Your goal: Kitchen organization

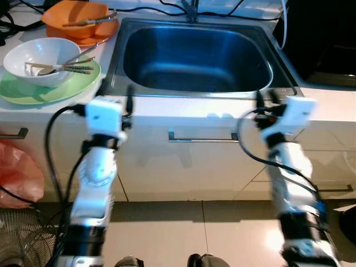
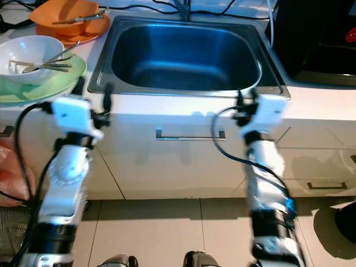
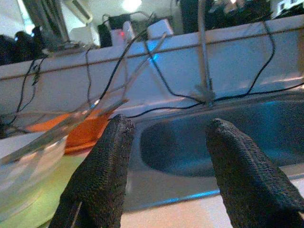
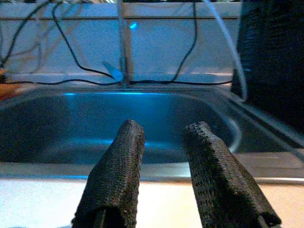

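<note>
A steel sink point(image 1: 194, 92) is set in the white counter before me, and its basin holds nothing. To its left a white bowl point(image 1: 39, 53) with chopsticks point(image 1: 61, 68) and a spoon sits on a green plate point(image 1: 33, 94). Behind that, an orange bowl point(image 1: 75, 16) with utensils rests on an orange plate point(image 1: 92, 38). My left gripper point(image 1: 115, 93) is open at the sink's front left corner, beside the green plate. My right gripper point(image 1: 266, 99) hovers at the sink's front right corner, open with a narrower gap and nothing between its fingers. From the left wrist, the left gripper point(image 3: 168, 130) faces the basin and orange plate point(image 3: 80, 135).
A faucet point(image 1: 192, 8) and black cables run along the back wall. A black appliance point(image 1: 322, 33) stands on the counter at right. Below the counter are a drawer handle point(image 1: 203, 138), a red plastic bag point(image 1: 19, 172) and a fan grille point(image 1: 19, 236) at lower left.
</note>
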Tool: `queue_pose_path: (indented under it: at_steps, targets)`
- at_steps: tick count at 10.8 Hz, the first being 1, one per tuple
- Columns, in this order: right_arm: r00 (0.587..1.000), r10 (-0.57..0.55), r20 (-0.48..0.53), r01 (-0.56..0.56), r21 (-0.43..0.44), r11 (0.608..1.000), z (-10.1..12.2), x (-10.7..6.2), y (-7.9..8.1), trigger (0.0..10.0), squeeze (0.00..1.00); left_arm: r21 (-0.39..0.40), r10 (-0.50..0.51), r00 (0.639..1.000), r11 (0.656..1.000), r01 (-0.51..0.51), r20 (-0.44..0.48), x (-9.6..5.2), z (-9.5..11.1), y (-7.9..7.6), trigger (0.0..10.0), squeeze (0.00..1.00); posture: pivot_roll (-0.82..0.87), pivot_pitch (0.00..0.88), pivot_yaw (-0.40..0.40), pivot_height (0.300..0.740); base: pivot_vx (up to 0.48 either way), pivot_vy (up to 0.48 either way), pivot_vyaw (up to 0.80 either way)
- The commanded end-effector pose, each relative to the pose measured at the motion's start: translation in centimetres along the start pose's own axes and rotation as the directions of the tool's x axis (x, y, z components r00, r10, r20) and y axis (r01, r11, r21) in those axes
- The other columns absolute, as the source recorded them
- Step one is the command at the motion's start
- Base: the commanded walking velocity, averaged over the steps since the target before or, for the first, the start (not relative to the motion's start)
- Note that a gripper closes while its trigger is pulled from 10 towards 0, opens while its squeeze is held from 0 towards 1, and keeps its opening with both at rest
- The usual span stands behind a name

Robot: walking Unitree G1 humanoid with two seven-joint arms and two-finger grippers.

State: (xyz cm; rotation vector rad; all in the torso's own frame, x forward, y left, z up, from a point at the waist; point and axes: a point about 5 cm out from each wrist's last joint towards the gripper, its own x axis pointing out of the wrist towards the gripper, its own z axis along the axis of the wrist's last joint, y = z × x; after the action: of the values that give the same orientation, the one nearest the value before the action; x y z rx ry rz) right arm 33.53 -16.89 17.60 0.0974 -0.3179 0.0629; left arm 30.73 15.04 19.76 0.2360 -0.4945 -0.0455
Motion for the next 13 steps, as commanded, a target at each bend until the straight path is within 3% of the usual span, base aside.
queue_pose_path:
  at_steps: [1, 5, 6, 7, 8, 10, 13]
  targets:
    - [1.000, 0.013, 0.004, -0.013, 0.025, 1.000, 0.1, 0.5, 0.6, 10.0, 0.00, 0.044, -0.036, 0.999, 0.998, 0.034, 0.036, 0.5, 0.6, -0.8, 10.0, 0.00, 0.05, 0.082, -0.055, 0.740, 0.000, 0.000, 0.00]
    - [0.999, 0.032, -0.016, -0.031, 0.064, 0.997, -0.9, 0.8, 1.3, 10.0, 0.00, 0.186, -0.043, 0.995, 0.982, 0.026, 0.089, 0.2, 1.9, 0.0, 10.0, 0.00, 0.07, 0.078, -0.061, 0.740, 0.000, 0.000, 0.00]
    - [0.999, 0.030, -0.017, -0.029, 0.072, 0.997, -1.0, 0.8, 1.3, 10.0, 0.00, 0.242, -0.047, 0.993, 0.970, 0.020, 0.104, 0.1, 2.2, 0.1, 10.0, 0.00, 0.07, 0.078, -0.061, 0.740, 0.000, 0.000, 0.00]
    - [0.999, 0.027, -0.023, -0.025, 0.079, 0.997, -1.2, 0.8, 1.2, 10.0, 0.00, 0.351, -0.067, 0.990, 0.936, 0.020, 0.122, 0.3, 2.6, 0.4, 10.0, 0.00, 0.07, 0.078, -0.061, 0.740, 0.000, 0.000, 0.00]
    - [0.999, 0.031, -0.027, -0.029, 0.084, 0.996, -1.4, 0.9, 1.4, 10.0, 0.00, 0.388, -0.043, 0.992, 0.922, -0.008, 0.121, 0.4, 2.5, 1.0, 10.0, 0.00, 0.09, 0.077, -0.065, 0.740, 0.000, 0.000, 0.00]
    - [0.999, 0.040, -0.030, -0.037, 0.097, 0.995, -1.6, 0.9, 1.6, 10.0, 0.00, 0.443, -0.043, 0.995, 0.897, -0.003, 0.093, 0.6, 2.0, 1.5, 10.0, 0.00, 0.09, 0.079, -0.066, 0.740, 0.000, 0.000, 0.00]
    - [0.999, 0.040, -0.030, -0.037, 0.098, 0.995, -1.6, 0.9, 1.6, 10.0, 0.00, 0.452, -0.043, 0.995, 0.892, -0.001, 0.088, 0.8, 1.9, 1.5, 10.0, 0.00, 0.09, 0.079, -0.066, 0.740, 0.000, 0.000, 0.00]
